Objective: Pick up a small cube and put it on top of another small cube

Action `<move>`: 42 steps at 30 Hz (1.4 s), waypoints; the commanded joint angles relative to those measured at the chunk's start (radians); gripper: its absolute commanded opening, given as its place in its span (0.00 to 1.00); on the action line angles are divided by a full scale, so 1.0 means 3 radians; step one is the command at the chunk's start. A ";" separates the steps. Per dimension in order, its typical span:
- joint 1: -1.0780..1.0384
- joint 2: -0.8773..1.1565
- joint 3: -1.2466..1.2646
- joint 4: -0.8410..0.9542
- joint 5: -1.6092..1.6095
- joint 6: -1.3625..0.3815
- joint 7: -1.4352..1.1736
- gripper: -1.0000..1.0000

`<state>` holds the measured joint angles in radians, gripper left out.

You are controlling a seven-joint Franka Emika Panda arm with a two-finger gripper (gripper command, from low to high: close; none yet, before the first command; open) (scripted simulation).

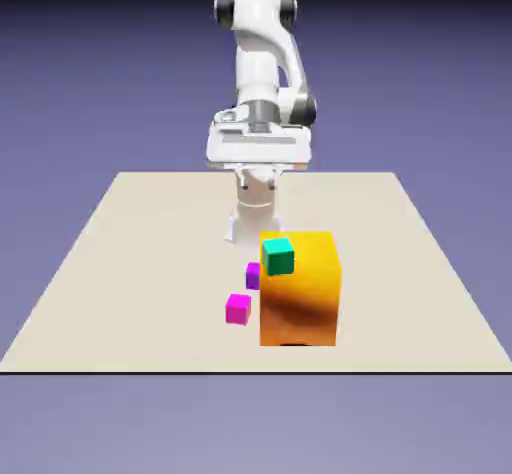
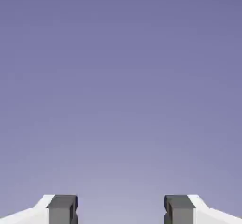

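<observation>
Gripper first: from the hand view we can see its two small grey fingertips spread well apart with nothing between them, just plain blue-violet backdrop filling the whole picture. So it's empty and pointed out at the background, not down at the table.

Over in the exterior view, the white robot arm sits folded up at the far edge of the beige tabletop, hand tucked in close to its own base and well away from the blocks.

The cubes are all bunched near the front middle of the table. We've got a big orange cube that dwarfs everything else. A small teal-green cube shows against the orange cube's upper corner on the exterior view's left; we can't really tell whether it's sitting on it or just in front of it. A small purple cube is just beside the orange one on that same side, partly hidden by it. A small magenta cube rests on the table a bit nearer the camera, close to the purple one but apart from it.
</observation>
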<state>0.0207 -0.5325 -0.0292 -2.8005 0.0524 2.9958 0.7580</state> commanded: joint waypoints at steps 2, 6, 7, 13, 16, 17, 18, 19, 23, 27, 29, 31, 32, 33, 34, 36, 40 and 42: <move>0.0048 0.0207 -0.0162 0.0052 0.0290 -0.0228 0.0094 0.50; 0.0145 0.0621 -0.0484 0.0157 0.0870 -0.0683 0.0281 0.50; 0.0169 0.0725 -0.0565 0.0183 0.1015 -0.0797 0.0328 0.50; 0.0314 0.1346 -0.1049 0.0340 0.1885 -0.1479 0.0609 0.50; 0.0387 0.1657 -0.1291 0.0419 0.2320 -0.1820 0.0749 0.50; 0.0411 0.1760 -0.1372 0.0445 0.2465 -0.1934 0.0796 0.50; 0.0435 0.1864 -0.1453 0.0471 0.2610 -0.2048 0.0843 0.50; 0.0459 0.1967 -0.1534 0.0498 0.2755 -0.2162 0.0890 0.50; 0.0556 0.2381 -0.1856 0.0602 0.3334 -0.2617 0.1077 0.50; 0.0626 0.2680 -0.2089 0.0678 0.3752 -0.2945 0.1212 0.50; 0.0627 0.2918 -0.1930 0.0740 0.4042 -0.2934 0.1051 0.50; 0.0628 0.3156 -0.1771 0.0802 0.4332 -0.2922 0.0891 0.50; 0.0628 0.3275 -0.1691 0.0833 0.4477 -0.2917 0.0811 0.50; 0.0629 0.3293 -0.1680 0.0837 0.4498 -0.2916 0.0799 0.50; 0.0629 0.3293 -0.1680 0.0837 0.4498 -0.2916 0.0799 0.00; 0.0628 0.3174 -0.1759 0.0806 0.4353 -0.2922 0.0879 0.00; 0.0626 0.2697 -0.2077 0.0682 0.3774 -0.2944 0.1200 0.00; 0.0561 0.2619 -0.1911 0.0772 0.3498 -0.2960 0.1277 0.00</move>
<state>0.1891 0.2533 -0.6023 -2.5690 1.1052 2.1082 1.1394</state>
